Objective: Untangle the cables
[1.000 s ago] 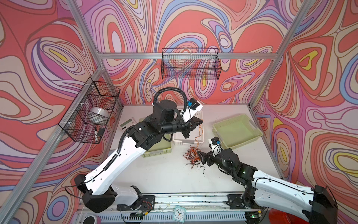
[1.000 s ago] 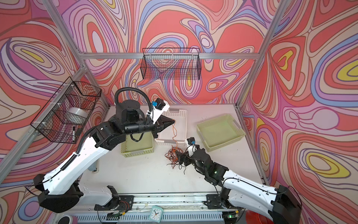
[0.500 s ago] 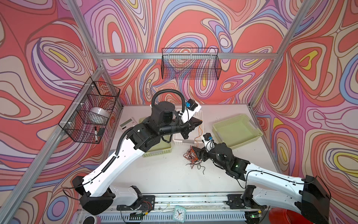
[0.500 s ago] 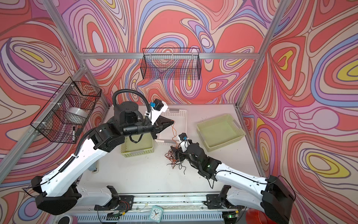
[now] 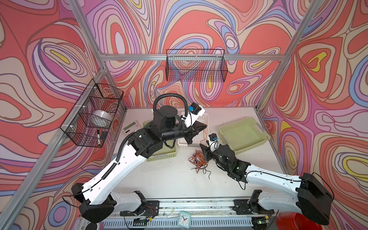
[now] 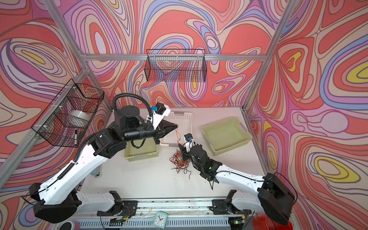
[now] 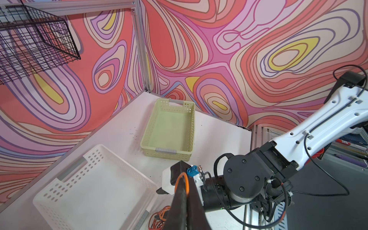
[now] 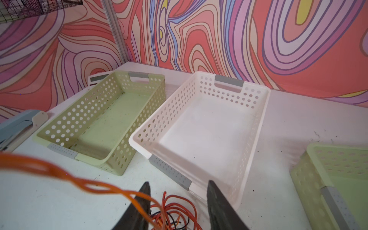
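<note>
Cables (image 5: pixel 198 161), between the jaws: orange, red-brown, black. White basket (image 8: pixel 171 115) beyond the jaws: grey handles, round-hole pattern. Green baskets (image 8: pixel 89 111): likewise. Walls (image 5: pixel 199 23): swirling red, pink, lilac, yellow.

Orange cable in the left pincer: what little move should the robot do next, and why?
Probably close the right pincer on the same cable, well above the tangle. The left pincer, held high, is shut on the orange cable, which runs down into the tangle. The right pincer's jaws stand apart over those strands, so closing the jaws should grip the cable the left one holds.
</note>
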### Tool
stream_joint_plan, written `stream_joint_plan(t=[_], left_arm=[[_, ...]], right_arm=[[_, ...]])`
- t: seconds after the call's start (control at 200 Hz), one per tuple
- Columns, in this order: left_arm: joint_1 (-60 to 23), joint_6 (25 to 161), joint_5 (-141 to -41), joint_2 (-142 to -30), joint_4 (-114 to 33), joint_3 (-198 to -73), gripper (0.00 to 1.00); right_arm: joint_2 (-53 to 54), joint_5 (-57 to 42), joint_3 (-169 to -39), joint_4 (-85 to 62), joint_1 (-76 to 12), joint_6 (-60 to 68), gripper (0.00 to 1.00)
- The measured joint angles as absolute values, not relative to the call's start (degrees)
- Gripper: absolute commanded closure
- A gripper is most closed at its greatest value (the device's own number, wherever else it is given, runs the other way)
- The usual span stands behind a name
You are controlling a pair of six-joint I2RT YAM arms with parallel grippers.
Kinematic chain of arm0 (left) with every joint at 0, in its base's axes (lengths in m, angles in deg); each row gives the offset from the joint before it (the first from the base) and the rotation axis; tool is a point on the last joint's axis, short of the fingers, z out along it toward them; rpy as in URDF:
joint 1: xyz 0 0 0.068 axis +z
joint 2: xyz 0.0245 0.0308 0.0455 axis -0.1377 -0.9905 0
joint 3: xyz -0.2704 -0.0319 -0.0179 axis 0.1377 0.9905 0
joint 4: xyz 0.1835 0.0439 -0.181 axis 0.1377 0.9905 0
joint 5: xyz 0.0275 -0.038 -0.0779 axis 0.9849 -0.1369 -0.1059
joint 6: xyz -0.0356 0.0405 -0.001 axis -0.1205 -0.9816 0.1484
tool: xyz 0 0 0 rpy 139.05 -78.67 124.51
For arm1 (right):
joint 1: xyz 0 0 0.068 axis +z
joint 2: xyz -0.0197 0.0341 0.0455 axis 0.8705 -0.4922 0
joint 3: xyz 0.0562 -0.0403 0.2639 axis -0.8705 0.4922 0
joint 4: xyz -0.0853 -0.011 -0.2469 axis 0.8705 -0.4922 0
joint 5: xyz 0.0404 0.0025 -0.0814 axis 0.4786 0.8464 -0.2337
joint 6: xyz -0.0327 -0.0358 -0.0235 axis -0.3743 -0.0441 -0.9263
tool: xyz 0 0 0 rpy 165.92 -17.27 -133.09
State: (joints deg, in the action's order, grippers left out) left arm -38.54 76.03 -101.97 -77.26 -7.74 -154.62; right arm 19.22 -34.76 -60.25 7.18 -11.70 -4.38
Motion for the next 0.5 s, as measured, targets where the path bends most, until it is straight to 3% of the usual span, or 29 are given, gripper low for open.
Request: stream_joint_plan(t=[0.22,0.31,0.416,0.466,0.501], left_arm=[[-38.54,76.43,-101.43,-74.77,-9.33,-150.58,1.00],[-38.37,76.62,-100.58,-73.31,-10.03,-148.11,1.00],[-37.23,77.50,-99.99,-70.42,-11.63,-143.41,1.00],[-36.49,78.00,-99.81,-68.89,-12.39,-140.87,0.87],[-35.94,78.33,-99.79,-67.91,-12.94,-139.21,0.71]], right_arm=[[18.61,-33.32,-60.25,7.66,-11.79,-5.25,0.86],[19.22,-33.13,-60.25,7.01,-11.79,-6.04,1.00],[21.12,-32.91,-60.34,5.30,-11.79,-6.17,1.00],[22.08,-32.91,-60.75,3.82,-11.81,-6.52,1.00],[22.61,-32.91,-61.23,2.90,-11.79,-6.61,1.00]])
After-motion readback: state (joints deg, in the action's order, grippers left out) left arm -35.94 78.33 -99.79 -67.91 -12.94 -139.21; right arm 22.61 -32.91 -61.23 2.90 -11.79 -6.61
